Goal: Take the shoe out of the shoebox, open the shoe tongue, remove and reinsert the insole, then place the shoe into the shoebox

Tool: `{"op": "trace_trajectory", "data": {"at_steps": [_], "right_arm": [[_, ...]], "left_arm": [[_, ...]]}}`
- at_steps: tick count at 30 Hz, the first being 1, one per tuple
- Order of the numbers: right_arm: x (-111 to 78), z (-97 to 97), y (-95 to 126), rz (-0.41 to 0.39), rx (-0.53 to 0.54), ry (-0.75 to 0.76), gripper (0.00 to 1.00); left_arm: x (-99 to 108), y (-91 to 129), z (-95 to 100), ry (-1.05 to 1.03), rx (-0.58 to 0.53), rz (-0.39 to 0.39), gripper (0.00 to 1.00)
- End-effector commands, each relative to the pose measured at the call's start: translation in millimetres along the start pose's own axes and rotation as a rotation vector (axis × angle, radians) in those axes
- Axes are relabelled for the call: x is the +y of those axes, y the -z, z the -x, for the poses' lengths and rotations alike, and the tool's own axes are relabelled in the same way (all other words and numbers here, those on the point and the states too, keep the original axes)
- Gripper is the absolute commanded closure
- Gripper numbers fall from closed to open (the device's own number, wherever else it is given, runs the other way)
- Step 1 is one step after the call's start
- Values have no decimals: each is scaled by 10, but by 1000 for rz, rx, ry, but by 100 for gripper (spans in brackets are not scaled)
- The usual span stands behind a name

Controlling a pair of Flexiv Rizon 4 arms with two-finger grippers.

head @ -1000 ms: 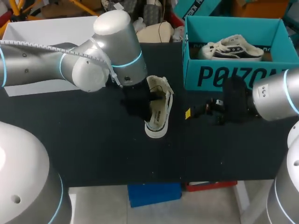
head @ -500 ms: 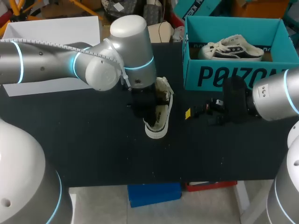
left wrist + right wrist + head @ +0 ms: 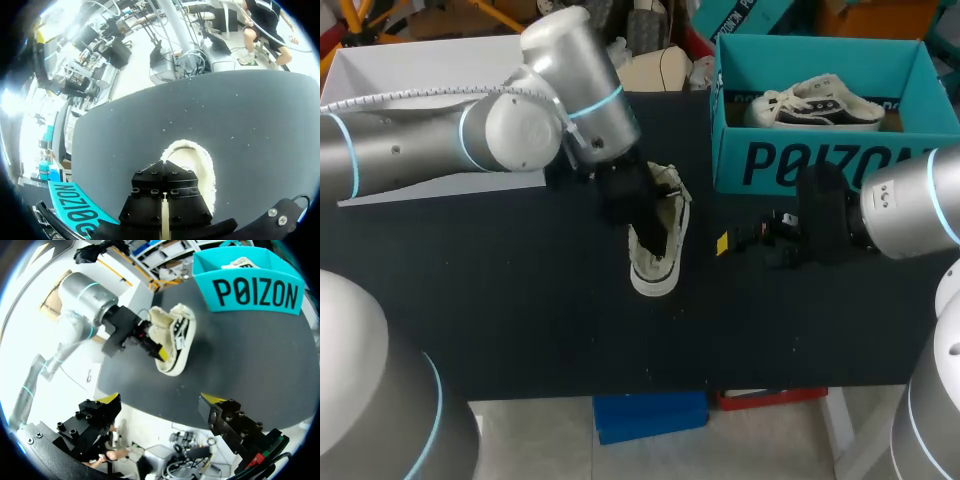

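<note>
Inside the cream canvas shoe [image 3: 656,268] — rubber-soled — sits the left claw [image 3: 161,352].

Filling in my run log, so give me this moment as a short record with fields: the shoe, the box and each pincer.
shoe in work: cream shoe, lying on the black table, outside the box
left pincer: left pincer set in the cream shoe's opening; grip hidden
right pincer: right pincer open, empty, apart from the shoe
box: teal shoebox, open-topped, at the table's far right
in the box: second sneaker
</note>
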State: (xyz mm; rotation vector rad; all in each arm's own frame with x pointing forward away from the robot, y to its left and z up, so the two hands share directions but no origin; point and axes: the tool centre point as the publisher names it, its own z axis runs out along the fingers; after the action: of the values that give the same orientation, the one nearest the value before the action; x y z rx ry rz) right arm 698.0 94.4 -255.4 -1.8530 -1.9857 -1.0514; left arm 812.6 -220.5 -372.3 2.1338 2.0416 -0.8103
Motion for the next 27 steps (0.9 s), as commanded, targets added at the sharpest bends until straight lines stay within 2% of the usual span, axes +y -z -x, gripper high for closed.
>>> {"op": "trace_trajectory", "data": {"at_steps": [1,5,8,16,18,21,23,27], "right_arm": [[1,-7,-7,0,-2,0,0],[1,-7,-7,0,-2,0,0],[1,-7,-7,0,-2,0,0],[1,-7,-7,0,-2,0,0],[1,-7,-7,0,-2,0,0],[1,-7,-7,0,-2,0,0],[1,-7,-7,0,-2,0,0],[1,-7,-7,0,-2,0,0]], "left_arm": [[51,339,-70,134,-285,-72,100],[104,564,-26,247,-462,-108,100],[163,717,-10,318,-533,-98,100],[413,1197,82,446,-675,39,100],[475,1267,99,533,-744,13,100],[637,1341,93,517,-676,129,100],[696,1370,118,548,-694,137,100],[890,1415,127,579,-628,212,100]]}}
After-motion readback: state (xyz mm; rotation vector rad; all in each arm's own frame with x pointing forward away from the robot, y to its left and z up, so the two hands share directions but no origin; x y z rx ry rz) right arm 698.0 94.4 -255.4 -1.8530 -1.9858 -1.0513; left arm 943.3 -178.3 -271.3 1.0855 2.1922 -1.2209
